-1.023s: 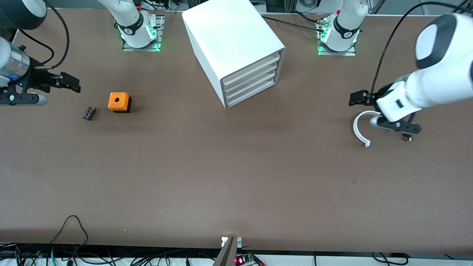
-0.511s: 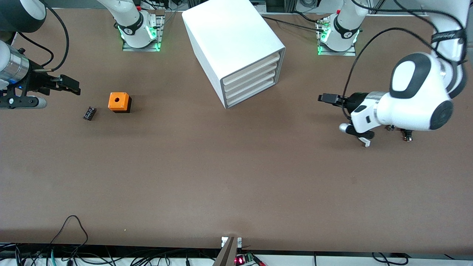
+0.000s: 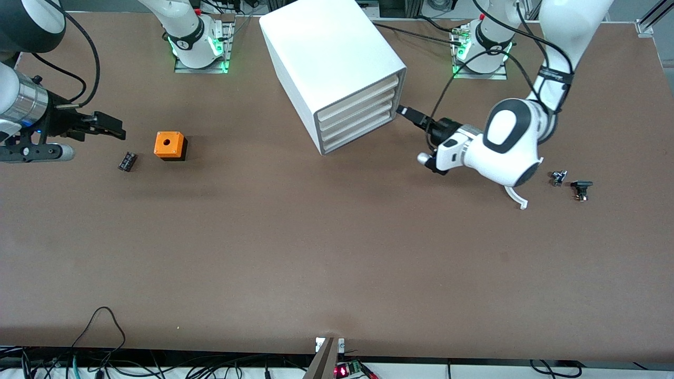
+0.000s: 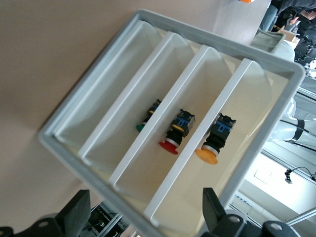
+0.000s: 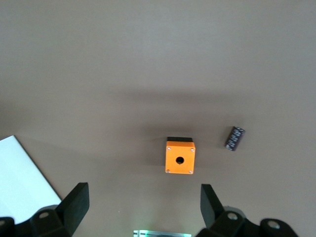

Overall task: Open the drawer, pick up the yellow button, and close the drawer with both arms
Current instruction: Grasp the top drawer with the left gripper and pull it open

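Left wrist view shows the left gripper [image 4: 143, 219], fingers [image 4: 74, 217] spread, facing the closed drawer [image 4: 247, 143]; the right gripper [image 3: 108, 126], spread too, is moving.

Cabinet [image 3: 337, 68] fronts left gripper [image 3: 408, 113].

**Plastic shells on a matt brown table**

The table [image 3: 295, 252] is showing a matt, faintly grainy brown surface — no glare anywhere. The cabinet [image 3: 329, 50] is looking like smooth white plastic with a soft sheen, and the top drawer [image 4: 256, 123] is showing thin, slightly translucent white plastic walls. The button [image 4: 213, 140] is wearing a smooth orange plastic cap over a dark body. The orange cube [image 3: 169, 144] is looking like matt plastic. The arms [image 3: 508, 139] are gleaming — glossy white shells, black joints, and black matt fingers [image 4: 74, 219].
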You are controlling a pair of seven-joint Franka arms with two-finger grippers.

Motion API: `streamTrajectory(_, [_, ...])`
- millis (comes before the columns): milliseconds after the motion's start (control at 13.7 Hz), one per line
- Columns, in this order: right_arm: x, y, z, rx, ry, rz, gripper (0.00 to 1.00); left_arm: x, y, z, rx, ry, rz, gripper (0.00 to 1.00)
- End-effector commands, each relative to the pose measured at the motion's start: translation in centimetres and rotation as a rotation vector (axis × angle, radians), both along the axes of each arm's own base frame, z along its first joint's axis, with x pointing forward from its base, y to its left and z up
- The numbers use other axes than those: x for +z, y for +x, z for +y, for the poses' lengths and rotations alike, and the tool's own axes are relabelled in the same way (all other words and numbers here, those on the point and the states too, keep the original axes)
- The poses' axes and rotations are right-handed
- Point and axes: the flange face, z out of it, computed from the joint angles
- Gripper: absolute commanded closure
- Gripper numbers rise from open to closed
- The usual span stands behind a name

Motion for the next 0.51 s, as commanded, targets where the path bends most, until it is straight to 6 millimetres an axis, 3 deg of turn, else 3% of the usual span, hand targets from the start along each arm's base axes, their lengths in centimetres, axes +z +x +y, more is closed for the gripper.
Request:
streamTrajectory(0, [0.5,0.5,3.6,0.060,0.020,-0.018,0.00,-1.1,-2.7,-2.0,-0.006,-0.050,-0.017,0.04])
streamTrajectory(146, [0.5,0.8,5.9,0.102,0.017,-0.054,0.00,-2.4,-4.5,-3.2,0.021,-0.069,0.012,0.05])
streamTrajectory(438, [0.8,0.5,8.0,0.140,0.021,-0.063,0.00,-2.5,-6.2,-5.1,-0.005,-0.085,0.036,0.13])
